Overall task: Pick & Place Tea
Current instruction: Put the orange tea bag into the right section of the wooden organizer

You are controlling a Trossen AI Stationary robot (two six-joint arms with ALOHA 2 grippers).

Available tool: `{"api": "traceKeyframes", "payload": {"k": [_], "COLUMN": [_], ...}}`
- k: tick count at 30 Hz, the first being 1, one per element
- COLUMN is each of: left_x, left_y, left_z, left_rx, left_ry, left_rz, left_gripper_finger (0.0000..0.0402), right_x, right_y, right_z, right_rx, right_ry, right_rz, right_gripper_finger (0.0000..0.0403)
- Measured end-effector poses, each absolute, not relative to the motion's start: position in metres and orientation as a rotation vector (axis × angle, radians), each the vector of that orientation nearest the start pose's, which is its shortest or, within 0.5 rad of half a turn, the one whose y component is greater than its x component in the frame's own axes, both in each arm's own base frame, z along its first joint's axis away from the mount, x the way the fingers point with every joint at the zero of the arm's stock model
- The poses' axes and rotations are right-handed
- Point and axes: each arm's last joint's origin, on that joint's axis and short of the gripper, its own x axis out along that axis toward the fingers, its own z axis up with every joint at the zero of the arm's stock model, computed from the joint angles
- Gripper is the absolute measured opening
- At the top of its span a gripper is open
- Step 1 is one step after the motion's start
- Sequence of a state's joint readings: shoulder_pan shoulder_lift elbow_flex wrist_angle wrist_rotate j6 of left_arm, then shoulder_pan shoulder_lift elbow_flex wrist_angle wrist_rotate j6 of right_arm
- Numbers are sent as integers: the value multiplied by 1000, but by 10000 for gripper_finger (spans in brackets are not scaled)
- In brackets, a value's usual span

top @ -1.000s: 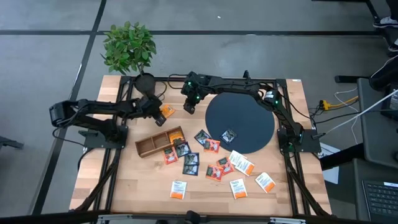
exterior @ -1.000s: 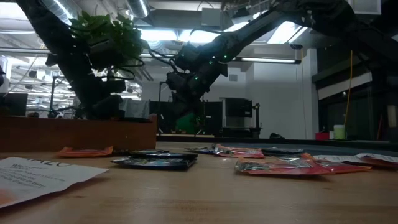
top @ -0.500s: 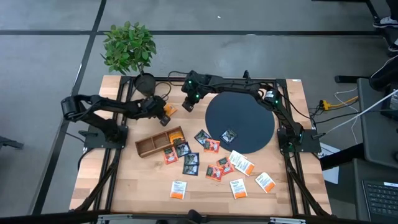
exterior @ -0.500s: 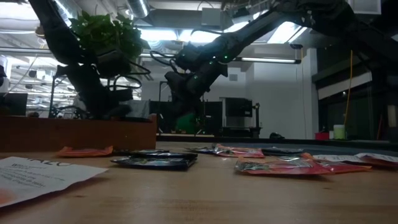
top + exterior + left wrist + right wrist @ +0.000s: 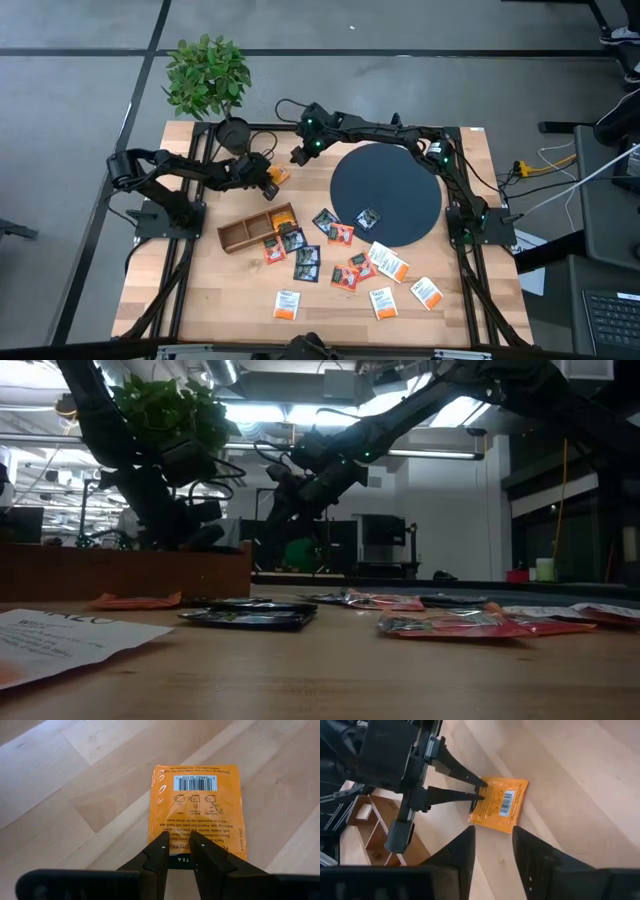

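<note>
An orange tea sachet [image 5: 273, 177] with a barcode [image 5: 196, 782] sits at the far left of the table, behind the wooden box [image 5: 258, 228]. My left gripper [image 5: 265, 179] is shut on it. My right gripper [image 5: 298, 155] hovers a little to the sachet's right and farther back, open with nothing between its fingers [image 5: 492, 832]; the sachet [image 5: 499, 804] lies ahead of it. Several more sachets [image 5: 330, 250] lie spread on the wood near the middle and front. One dark sachet [image 5: 368, 217] lies on the round disc [image 5: 385, 190]. My left gripper pinches the sachet's edge nearest the table's left side [image 5: 176, 851] between its two fingertips, at the middle of that edge. The fingers slant down from the left. The sachet lies about flat at table height; whether it rests on the wood I cannot tell.
The divided wooden box holds an orange sachet [image 5: 283, 215] in its right end. A potted plant [image 5: 207, 75] and a small black round base [image 5: 232, 130] stand at the far left corner. Bare wood lies to the left of the box.
My left gripper has sunk toward the table with the orange sachet, keeping its hold. My right gripper has drawn back toward the far edge, rolled about its own axis, and its fingers have opened.
</note>
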State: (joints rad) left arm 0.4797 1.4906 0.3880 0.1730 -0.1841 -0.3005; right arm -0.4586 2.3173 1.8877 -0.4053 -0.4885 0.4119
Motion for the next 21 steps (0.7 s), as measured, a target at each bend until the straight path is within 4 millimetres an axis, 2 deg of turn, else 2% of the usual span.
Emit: {"api": "traceKeyframes", "payload": {"k": [4,7,14,18,21], "left_x": [193,194,198,200,201], "left_y": [106,105,100,95,93], "left_z": [98,98,98,98,98], "left_rx": [-414,-399,-327,-275,-269], "left_ry": [841,848,874,889,892], "left_rz": [740,686,561,471,456], "left_gripper_finger": [74,74,74,74,74], "right_x": [463,465,472,476,477], "right_y": [-211,-201,-157,-136,-128], "right_z": [180,176,168,167,166], "right_rx": [734,627,429,393,457], "right_ry": [763,814,972,1006,1017], "right_rz": [-130,-132,-108,-116,-159], "right_gripper_finger": [142,143,143,143,143]}}
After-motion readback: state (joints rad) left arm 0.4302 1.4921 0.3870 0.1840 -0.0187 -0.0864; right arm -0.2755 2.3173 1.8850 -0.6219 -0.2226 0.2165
